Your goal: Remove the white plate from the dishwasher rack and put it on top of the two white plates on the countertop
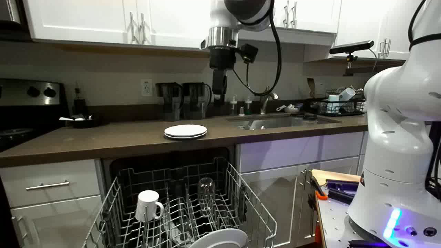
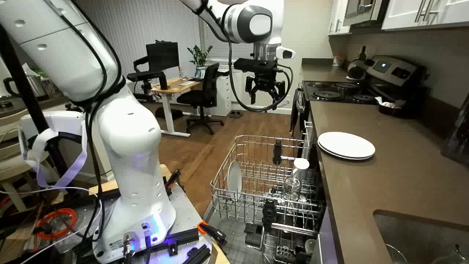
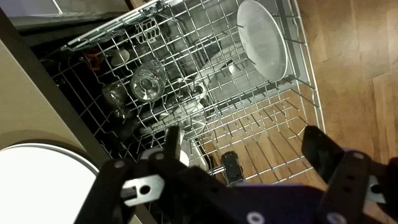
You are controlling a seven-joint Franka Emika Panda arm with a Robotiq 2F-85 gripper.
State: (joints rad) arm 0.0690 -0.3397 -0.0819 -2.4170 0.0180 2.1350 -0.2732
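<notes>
The white plate stands on edge among the tines of the dishwasher rack. It also shows in the wrist view and in an exterior view. The two white plates lie stacked near the front edge of the dark brown countertop; the stack shows in both exterior views and, partly cut off, in the wrist view. My gripper points down, open and empty, high above the rack. Its fingers stand wide apart, and the white plate lies beyond them in the wrist view.
A white mug and a clear glass stand in the rack. The sink is to one side of the stack, the stove to the other. Two pitchers stand by the wall. Upper cabinets hang above the counter.
</notes>
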